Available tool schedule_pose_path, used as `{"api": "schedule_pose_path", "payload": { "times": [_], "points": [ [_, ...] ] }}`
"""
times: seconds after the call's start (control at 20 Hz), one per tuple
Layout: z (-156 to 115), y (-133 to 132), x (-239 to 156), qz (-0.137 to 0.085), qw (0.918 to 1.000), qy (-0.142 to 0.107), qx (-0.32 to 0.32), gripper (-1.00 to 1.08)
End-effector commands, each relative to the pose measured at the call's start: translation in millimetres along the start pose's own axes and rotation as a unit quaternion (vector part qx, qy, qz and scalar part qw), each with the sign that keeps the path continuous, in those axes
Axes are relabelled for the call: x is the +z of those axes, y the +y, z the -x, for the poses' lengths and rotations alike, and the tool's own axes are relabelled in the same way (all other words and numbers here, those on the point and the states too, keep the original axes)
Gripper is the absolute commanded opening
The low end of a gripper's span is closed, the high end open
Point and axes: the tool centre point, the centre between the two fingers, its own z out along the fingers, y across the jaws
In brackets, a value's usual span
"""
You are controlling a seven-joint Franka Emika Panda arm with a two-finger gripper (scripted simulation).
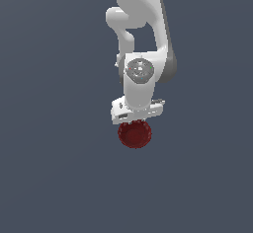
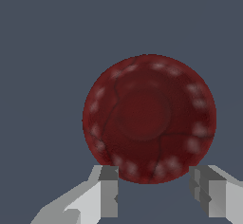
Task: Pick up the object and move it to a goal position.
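The object (image 1: 134, 134) is a dark red, glossy round bowl-like thing with a ribbed rim, lying on the flat grey-blue ground. In the exterior view my gripper (image 1: 135, 122) hangs just behind it, and the white hand covers the object's far edge. In the wrist view the object (image 2: 149, 116) fills the middle of the picture. My gripper (image 2: 154, 173) is open, and its two fingers (image 2: 109, 190) stand apart on either side of the object's near rim. The fingers look to be higher than the object, and I see no contact.
The ground (image 1: 49, 168) is a plain grey-blue surface all round. The white arm (image 1: 141, 24) rises above the gripper toward the top of the exterior view. No goal marker shows.
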Motion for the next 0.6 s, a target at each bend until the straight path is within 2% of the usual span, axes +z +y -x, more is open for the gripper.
{"api": "schedule_pose_path", "payload": {
  "times": [0.0, 0.25, 0.55],
  "points": [
    [-7.4, 0.2, 2.7, -0.007, 0.9996, -0.005, -0.026, 0.28],
    [-23.5, 0.7, 8.9, -0.027, 0.9959, -0.015, -0.085, 0.28],
    [-41.1, 2.0, 16.5, -0.054, 0.9861, -0.023, -0.155, 0.28]
  ]
}}
